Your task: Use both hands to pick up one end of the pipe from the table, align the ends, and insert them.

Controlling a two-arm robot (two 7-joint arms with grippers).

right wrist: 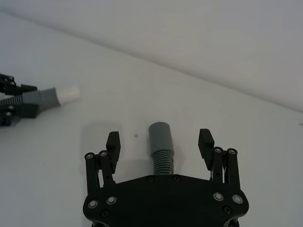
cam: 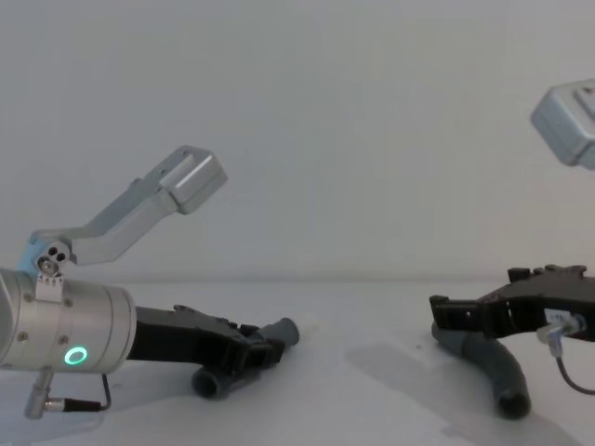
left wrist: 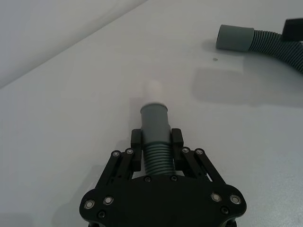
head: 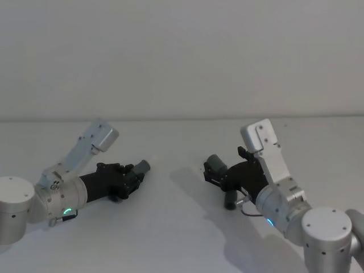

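One grasp made on the table (head: 170,227).
Left gripper (left wrist: 156,138) clamps the white-tipped hose (left wrist: 155,120); right gripper (right wrist: 160,142), wide open, straddles the grey-cuffed hose (right wrist: 163,163).

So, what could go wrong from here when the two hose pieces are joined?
1. The left claw clamps the dark grey ribbed hose piece with the whitish tip on its ribs, behind the cuff. The piece might twist, so the tip could miss the other cuff.
2. The right claw stands open around the dark grey ribbed hose piece with the plain grey cuff, with gaps on both sides. Closing off-centre could push it aside.
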